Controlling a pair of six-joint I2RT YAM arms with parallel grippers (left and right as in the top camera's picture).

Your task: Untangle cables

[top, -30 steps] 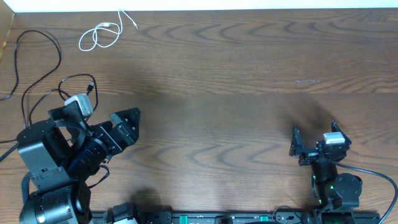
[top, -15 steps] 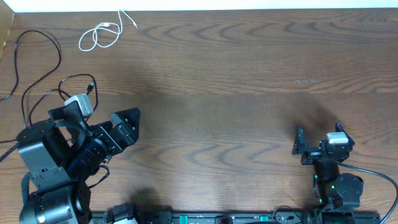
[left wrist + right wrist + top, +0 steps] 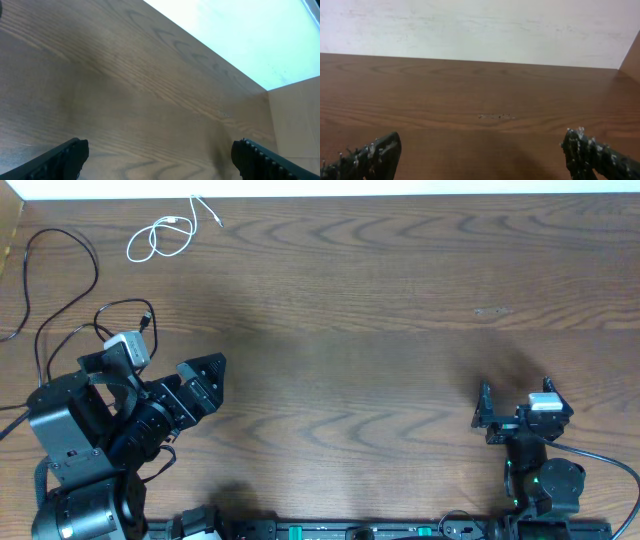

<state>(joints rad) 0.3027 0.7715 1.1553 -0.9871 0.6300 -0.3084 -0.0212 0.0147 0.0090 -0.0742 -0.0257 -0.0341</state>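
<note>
Left claw (image 3: 212, 380) and right claw (image 3: 515, 392) gape wide, both empty.
White cable (image 3: 158, 238) lies clear on the counter (image 3: 350, 310); black cables (image 3: 95, 272) at left might be crossing, unclear.

Item one, black cables (image 3: 96, 272): I am seeing one strand running off the overhead view's left edge and another slipping under the left arm (image 3: 90, 420), so I am failing to tell where either one ends. Item two, white cable (image 3: 152, 242): its plug ends are showing too small for me to make out. Item three, left gripper (image 3: 160, 145) and right gripper (image 3: 482, 137): the wrist views' bottom edges are cutting off both pairs of fingers, leaving only the tips.
</note>
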